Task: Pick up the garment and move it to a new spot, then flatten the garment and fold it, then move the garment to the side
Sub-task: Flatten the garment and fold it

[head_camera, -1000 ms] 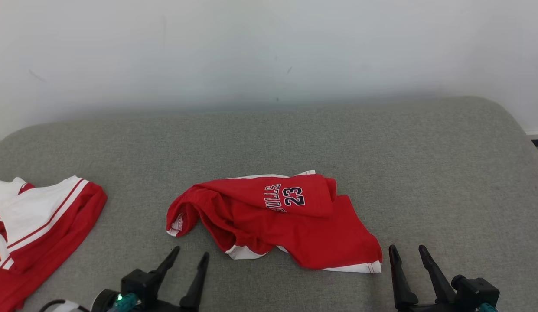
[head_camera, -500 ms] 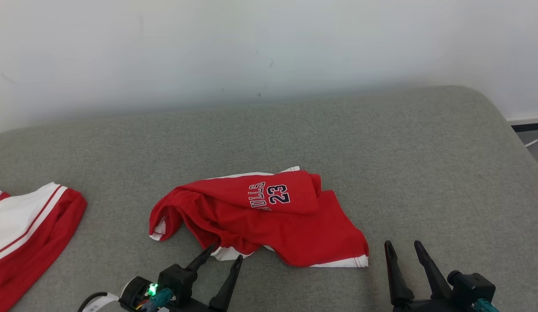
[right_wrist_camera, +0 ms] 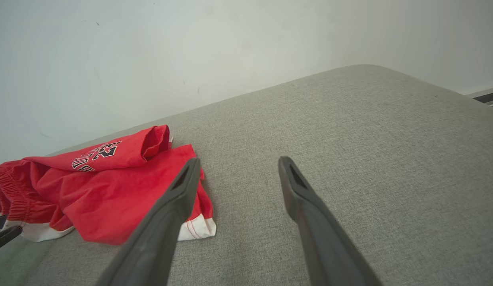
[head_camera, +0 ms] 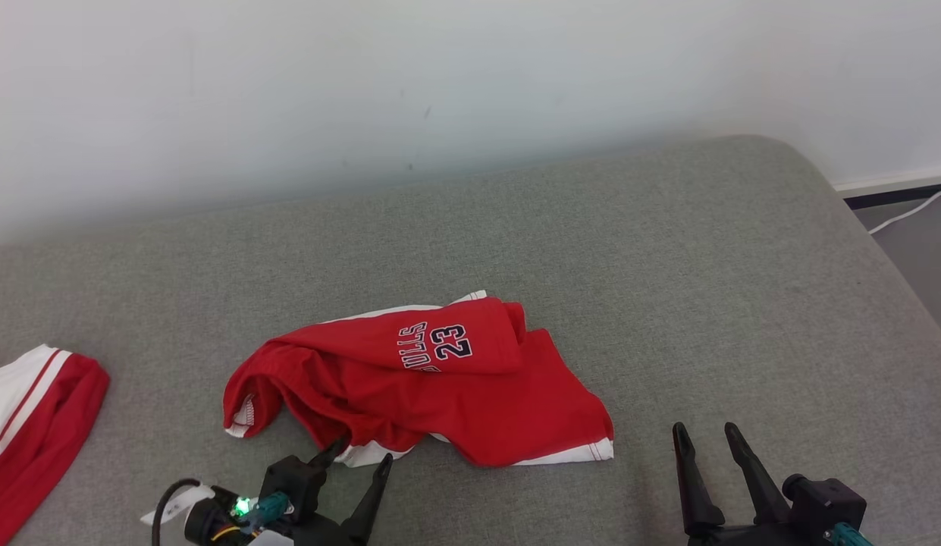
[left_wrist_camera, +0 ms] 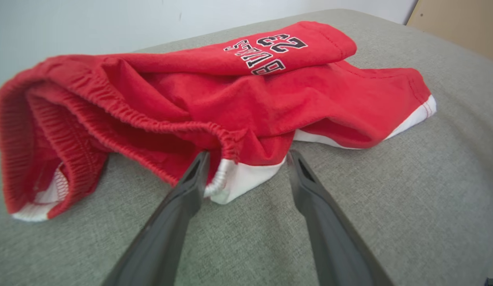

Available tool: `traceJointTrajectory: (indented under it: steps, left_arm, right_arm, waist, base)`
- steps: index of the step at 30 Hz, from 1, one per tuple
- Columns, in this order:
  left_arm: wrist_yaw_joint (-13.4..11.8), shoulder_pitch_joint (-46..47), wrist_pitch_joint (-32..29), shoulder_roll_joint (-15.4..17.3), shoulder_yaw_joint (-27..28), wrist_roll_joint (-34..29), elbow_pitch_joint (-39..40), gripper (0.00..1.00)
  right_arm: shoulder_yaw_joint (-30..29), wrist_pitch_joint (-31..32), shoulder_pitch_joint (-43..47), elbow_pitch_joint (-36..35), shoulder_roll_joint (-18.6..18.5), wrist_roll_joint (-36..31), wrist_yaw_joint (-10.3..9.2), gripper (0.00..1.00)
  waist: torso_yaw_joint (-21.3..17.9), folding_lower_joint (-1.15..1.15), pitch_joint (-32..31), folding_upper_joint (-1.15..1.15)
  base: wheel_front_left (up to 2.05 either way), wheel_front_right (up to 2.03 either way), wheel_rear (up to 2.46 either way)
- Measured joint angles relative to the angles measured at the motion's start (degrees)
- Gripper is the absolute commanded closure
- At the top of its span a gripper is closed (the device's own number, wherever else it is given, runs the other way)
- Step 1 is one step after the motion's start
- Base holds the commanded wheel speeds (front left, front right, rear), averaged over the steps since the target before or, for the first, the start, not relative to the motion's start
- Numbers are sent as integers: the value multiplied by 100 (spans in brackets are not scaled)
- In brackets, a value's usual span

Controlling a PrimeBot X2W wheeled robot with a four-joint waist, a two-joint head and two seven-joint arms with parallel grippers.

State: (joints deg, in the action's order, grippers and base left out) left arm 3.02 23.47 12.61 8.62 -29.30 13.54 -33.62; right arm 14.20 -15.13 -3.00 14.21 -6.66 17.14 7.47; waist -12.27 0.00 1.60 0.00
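Note:
The garment (head_camera: 425, 379) is a pair of red shorts with white trim and a "BULLS 23" print, lying crumpled in the middle of the grey cushion. My left gripper (head_camera: 362, 451) stands open at its near edge. In the left wrist view the white hem corner of the garment (left_wrist_camera: 246, 178) sits between the left gripper's (left_wrist_camera: 246, 157) two fingertips, unpinched. My right gripper (head_camera: 704, 434) is open at the lower right, apart from the cloth. In the right wrist view the garment (right_wrist_camera: 99, 186) lies left of the right gripper (right_wrist_camera: 237, 162).
A second red and white garment (head_camera: 30, 425) lies at the cushion's left edge. The grey cushion (head_camera: 705, 288) runs back to a white wall and ends at a rounded right edge, with floor and a white cable (head_camera: 906, 214) beyond it. Bare cushion lies right of the shorts.
The head camera has turned right, so the whole scene slid left. My left gripper has moved forward and right to the garment's white hem. The right gripper has moved a little to the right, still open.

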Motion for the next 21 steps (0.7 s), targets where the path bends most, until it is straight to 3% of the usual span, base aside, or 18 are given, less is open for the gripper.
traceJointTrajectory:
  steps: [4,6,7,14,21]
  left_arm:
    - [43,181,14,-14,-48,-16,-417,0]
    - [60,272,37,-64,-45,13,-612,57]
    - [100,311,37,-82,-63,14,-719,100]
    - [144,379,185,-157,-8,138,-882,100]
    - [91,145,232,-66,170,256,-297,100]
  right_arm:
    - [2,0,-2,-5,-10,3,0,0]
    - [1,0,-3,-10,-9,3,0,0]
    - [2,0,-3,-10,-9,2,0,0]
    - [-69,0,26,2,-1,-3,0,0]
    - [-100,0,128,0,34,-3,0,0]
  waist:
    - [-11,0,22,0]
    - [-7,0,34,0]
    - [-2,0,38,0]
    - [143,0,10,0]
    - [413,0,-52,0]
  base:
    - [0,0,0]
    - [0,0,0]
    - [0,0,0]
    - [0,0,0]
    - [0,0,0]
